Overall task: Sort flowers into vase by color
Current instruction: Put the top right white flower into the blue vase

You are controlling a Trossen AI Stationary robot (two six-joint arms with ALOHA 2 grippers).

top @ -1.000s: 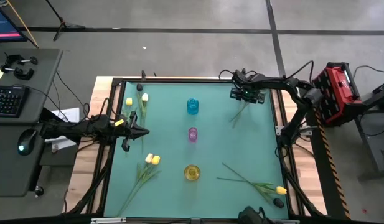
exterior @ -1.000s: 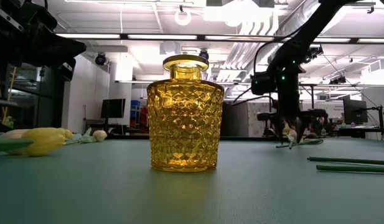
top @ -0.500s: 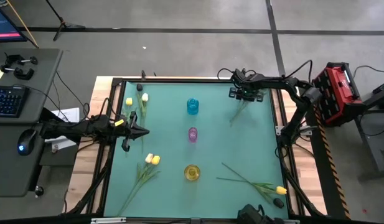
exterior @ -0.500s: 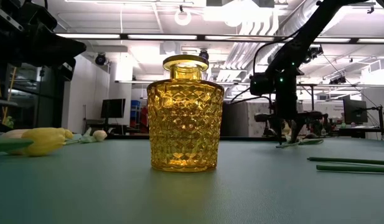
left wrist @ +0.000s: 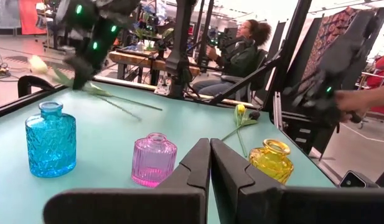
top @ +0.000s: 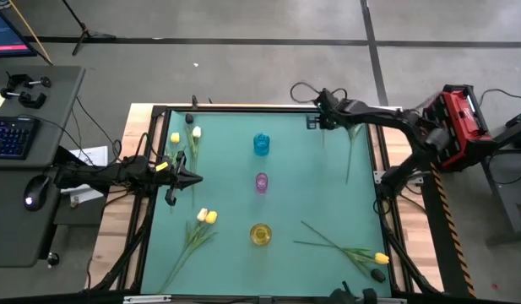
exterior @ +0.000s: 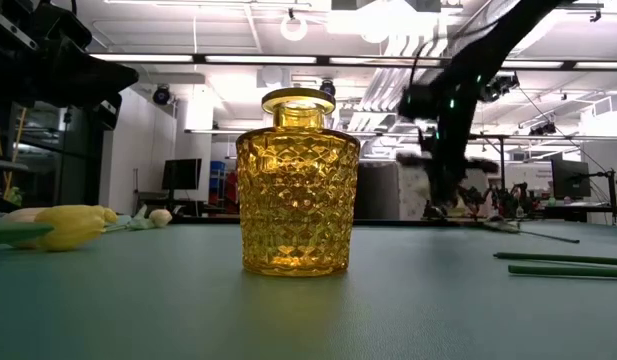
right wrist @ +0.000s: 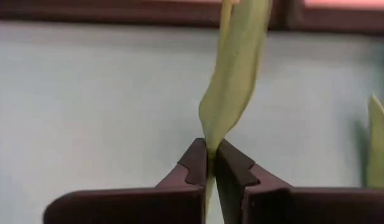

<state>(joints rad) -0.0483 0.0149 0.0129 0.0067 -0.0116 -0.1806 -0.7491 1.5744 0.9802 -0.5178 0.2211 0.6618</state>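
Fingers of the right claw (right wrist: pixel 208 163) pinch a tulip stem (top: pixel 353 154) near the worktop's (top: pixel 311 194) far edge, right of the blue vase (top: pixel 261 144). Left claw (left wrist: pixel 210 163), closed and empty, waits left of that vase.

Both arms were dark and slender, trailing black cables; green indicator lights glowed on the right arm (exterior: pixel 458 75).
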